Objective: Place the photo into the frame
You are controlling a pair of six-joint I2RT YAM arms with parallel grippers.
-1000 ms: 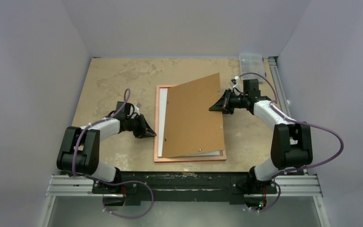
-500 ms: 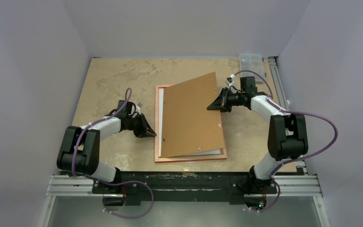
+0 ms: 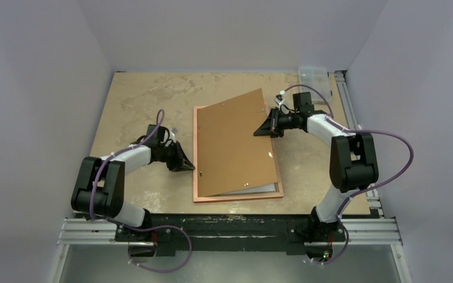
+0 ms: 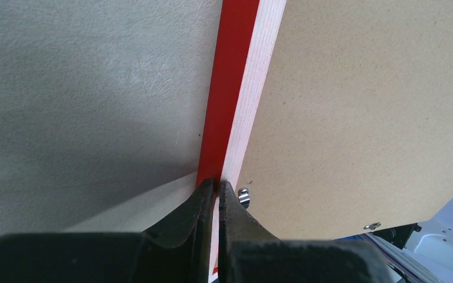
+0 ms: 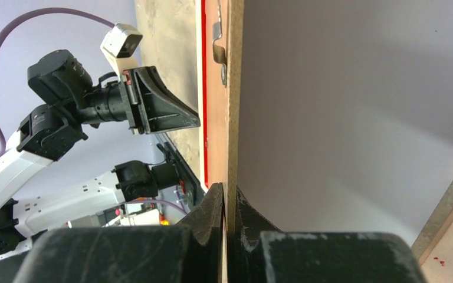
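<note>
**Board pinched on the right, frame braced on the left**

My right claw (image 3: 259,130) is closed tight on the right edge of the brown backing board (image 3: 233,141), about midway along it. In my right wrist view the board's thin edge runs straight in between the fingers (image 5: 214,203). My left claw (image 3: 190,167) is closed too, with its tips at the left rim of the frame (image 3: 239,198), towards the near end. I cannot tell whether it nips the rim or only presses against it.

The frame lies face down in the middle of the table (image 3: 141,100), with its long axis running from near to far. The photo (image 3: 258,190) is inside it under the board, and only a white strip shows along the near edge.

The board is askew. Its long axis leans away from the frame's, its far corner pokes out past the far rim, and its right side looks lifted. From my right claw the frame lies to the left and below. I judge the coming move is mine on the right: open the claw and let go of the board, while the left claw steadies the frame.
</note>
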